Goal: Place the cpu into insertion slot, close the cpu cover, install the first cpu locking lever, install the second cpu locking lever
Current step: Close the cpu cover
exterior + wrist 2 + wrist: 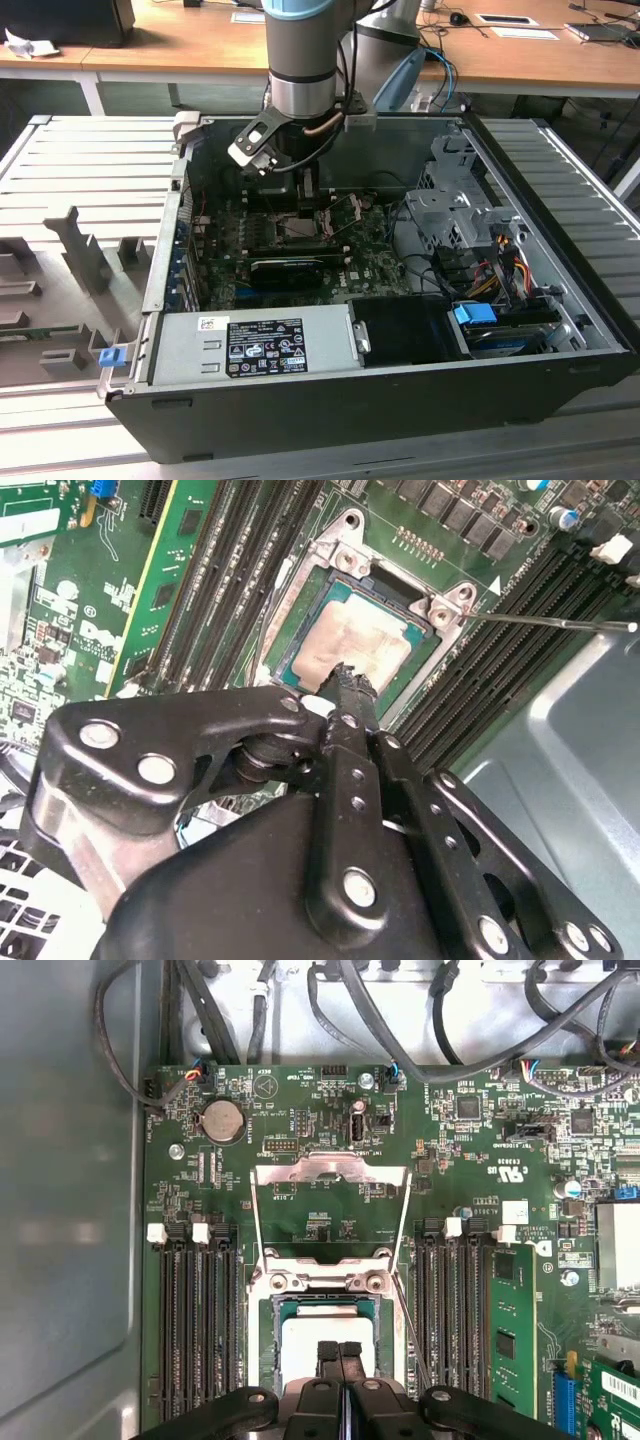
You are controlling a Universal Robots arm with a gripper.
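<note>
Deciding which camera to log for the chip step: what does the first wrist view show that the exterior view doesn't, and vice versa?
First wrist view: the gripper, closed, over the seated chip; the cover swung open; a round battery. Exterior view: the arm, the power supply, the drive cage. Both: the green board.

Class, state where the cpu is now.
In the second wrist view, the cpu lies in the insertion slot, between the memory-slot banks, just beneath the end effector.
</note>
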